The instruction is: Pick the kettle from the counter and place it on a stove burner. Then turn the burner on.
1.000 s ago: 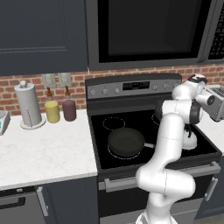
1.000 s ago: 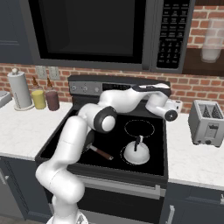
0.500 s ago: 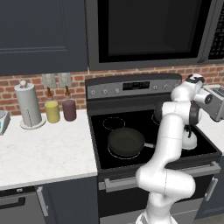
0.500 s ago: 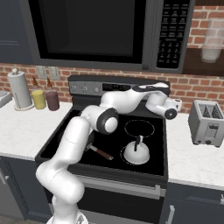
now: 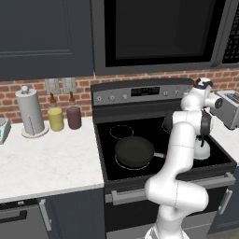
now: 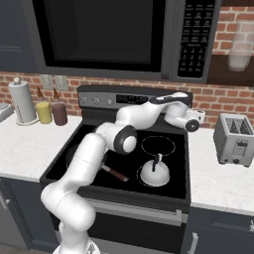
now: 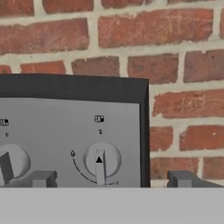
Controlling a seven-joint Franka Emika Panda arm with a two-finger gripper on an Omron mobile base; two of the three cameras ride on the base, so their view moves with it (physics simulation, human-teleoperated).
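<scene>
A white paper-towel roll on an upright holder (image 5: pixel 29 111) stands at the far left of the white, faintly veined stone desk (image 5: pixel 46 163), with a yellow jar (image 5: pixel 56 119) and a dark maroon jar (image 5: pixel 73 117) beside it against the red brick wall (image 7: pixel 175 39). To their right lies the glossy black glass cooktop (image 6: pixel 89 161), carrying a round black frying pan (image 5: pixel 134 151) on its front left. The small rounded silvery-white kettle with a dark lid knob (image 6: pixel 155 172) sits on the front right thin grey burner ring (image 6: pixel 141 184). Above it, the white arm's claw (image 6: pixel 197 117) is raised to the grey control panel (image 7: pixel 52 131); its dark fingertips (image 7: pixel 40 178) stand wide apart, gripping nothing, on either side of the rightmost round grey knob (image 7: pixel 101 161). A boxy silver toaster (image 6: pixel 235 139) stands at the far right.
</scene>
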